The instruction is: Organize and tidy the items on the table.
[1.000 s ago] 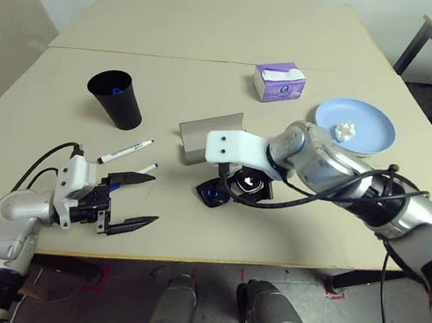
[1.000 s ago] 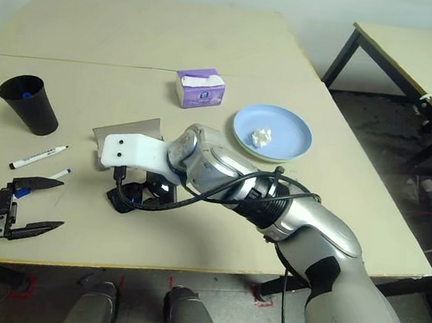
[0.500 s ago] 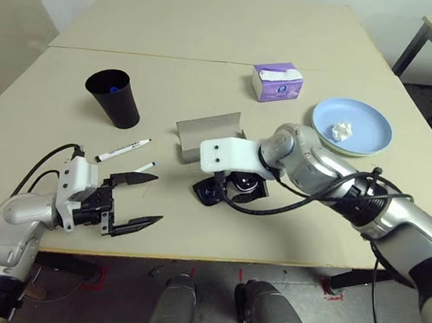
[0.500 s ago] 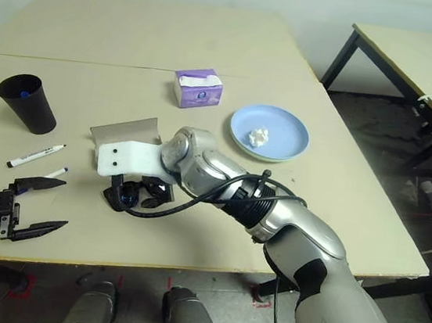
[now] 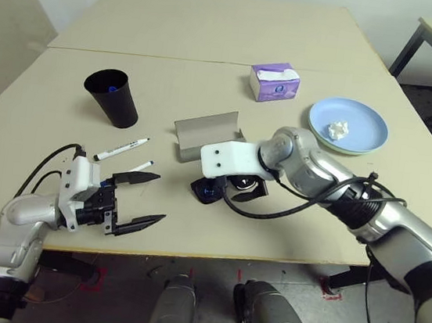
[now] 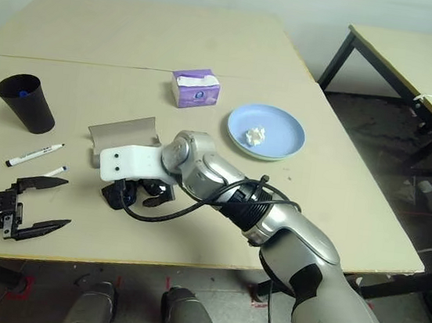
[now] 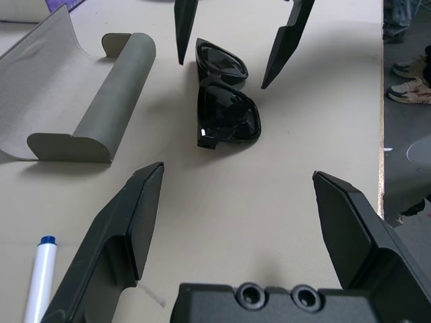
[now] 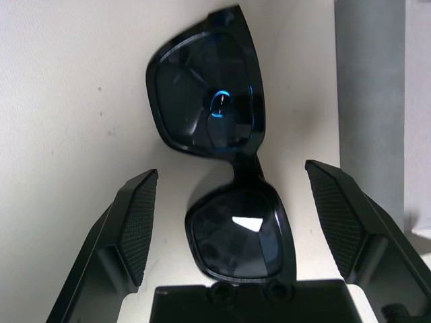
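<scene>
The right gripper (image 8: pixel 229 229) hung just above the sunglasses (image 8: pixel 219 182), its jaws spread wide with one finger on either side of the frame and nothing held. The risk from here, as I judged it, lay in the closing: the fingers straddled the bridge between the lenses, so a squeeze could tip the frame, let it skid out over the smooth table (image 5: pixel 217 20), or press on a lens and mark it. The open case (image 5: pixel 204 132) sat just beyond the glasses, close enough that a finger coming down crooked might catch its edge and shove it. The right arm reached across the robot's front, elbow out, wrist bent so the gripper pointed steeply down and toward the left side. The left gripper (image 5: pixel 136 199) stood well apart from the glasses, nearly level above the table's near edge, its jaws also wide and empty, pointing toward the sunglasses. A marker (image 5: pixel 122 150) lay just ahead of its farther finger, another marker (image 7: pixel 38 276) close beside that finger, so any careless sweep could roll them. The cup (image 5: pixel 113 98) stood farther out beyond them. Past the right gripper's far side were the tissue box (image 5: pixel 274 82) and the plate (image 5: pixel 346 126) with the paper wad (image 5: pixel 338 129) on it.
</scene>
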Robot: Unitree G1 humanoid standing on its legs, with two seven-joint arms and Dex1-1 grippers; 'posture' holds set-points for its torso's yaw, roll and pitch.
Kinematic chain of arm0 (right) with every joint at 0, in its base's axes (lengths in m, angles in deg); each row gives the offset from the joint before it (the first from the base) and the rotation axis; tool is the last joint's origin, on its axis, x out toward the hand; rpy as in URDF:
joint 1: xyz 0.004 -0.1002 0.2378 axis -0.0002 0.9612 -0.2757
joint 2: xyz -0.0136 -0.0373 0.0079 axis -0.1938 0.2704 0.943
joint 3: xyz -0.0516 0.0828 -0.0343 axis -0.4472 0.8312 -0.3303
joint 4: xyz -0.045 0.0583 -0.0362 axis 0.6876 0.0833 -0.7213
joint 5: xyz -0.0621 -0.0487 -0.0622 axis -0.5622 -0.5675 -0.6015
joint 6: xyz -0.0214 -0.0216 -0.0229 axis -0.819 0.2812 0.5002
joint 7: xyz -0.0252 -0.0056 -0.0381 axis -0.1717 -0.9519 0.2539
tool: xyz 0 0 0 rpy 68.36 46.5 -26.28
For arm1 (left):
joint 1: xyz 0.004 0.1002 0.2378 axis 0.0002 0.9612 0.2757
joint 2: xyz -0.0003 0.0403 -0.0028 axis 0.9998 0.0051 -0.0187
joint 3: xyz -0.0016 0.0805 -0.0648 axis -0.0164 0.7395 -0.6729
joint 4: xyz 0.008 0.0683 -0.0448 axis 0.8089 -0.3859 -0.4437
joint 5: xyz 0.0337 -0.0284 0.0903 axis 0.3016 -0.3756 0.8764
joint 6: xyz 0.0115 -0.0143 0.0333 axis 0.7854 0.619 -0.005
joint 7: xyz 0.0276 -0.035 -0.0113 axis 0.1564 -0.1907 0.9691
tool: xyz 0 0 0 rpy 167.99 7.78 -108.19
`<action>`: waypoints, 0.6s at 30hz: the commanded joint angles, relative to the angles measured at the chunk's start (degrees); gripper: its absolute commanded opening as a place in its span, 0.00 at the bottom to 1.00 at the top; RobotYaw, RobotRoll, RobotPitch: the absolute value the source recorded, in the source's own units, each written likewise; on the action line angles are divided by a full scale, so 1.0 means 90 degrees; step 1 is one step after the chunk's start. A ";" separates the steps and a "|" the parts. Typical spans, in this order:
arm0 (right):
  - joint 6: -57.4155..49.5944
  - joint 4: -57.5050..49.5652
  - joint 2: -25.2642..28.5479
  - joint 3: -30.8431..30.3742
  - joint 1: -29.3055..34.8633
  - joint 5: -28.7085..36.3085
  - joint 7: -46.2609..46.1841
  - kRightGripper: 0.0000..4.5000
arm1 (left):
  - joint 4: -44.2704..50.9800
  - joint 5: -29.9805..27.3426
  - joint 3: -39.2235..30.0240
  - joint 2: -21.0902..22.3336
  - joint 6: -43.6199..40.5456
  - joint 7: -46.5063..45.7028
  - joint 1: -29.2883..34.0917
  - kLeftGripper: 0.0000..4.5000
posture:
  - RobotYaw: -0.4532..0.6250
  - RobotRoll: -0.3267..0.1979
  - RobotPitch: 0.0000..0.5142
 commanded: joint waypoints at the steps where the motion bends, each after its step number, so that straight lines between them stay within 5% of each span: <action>1: 0.0094 0.0048 -0.0069 0.0091 0.0106 -0.0125 0.0049 0.99 | 0.0089 0.0034 0.0052 -0.0014 -0.0027 -0.0012 0.0076 1.00 | 0.41 0.62 0.25; 10: 0.0192 0.0165 -0.0138 0.0141 0.0153 -0.0243 0.0146 0.99 | 0.0112 0.0056 0.0104 -0.0078 -0.0010 -0.0056 0.0082 1.00 | 0.42 0.62 0.25; 13: 0.0185 0.0161 -0.0139 0.0159 0.0170 -0.0241 0.0199 0.86 | 0.0117 0.0053 0.0109 -0.0097 0.0007 -0.0064 0.0102 1.00 | 0.42 0.62 0.25; 18: 0.0073 0.0063 -0.0134 0.0190 0.0244 -0.0202 0.0331 0.44 | 0.0137 0.0046 0.0100 -0.0120 0.0001 -0.0079 0.0131 1.00 | 0.42 0.62 0.25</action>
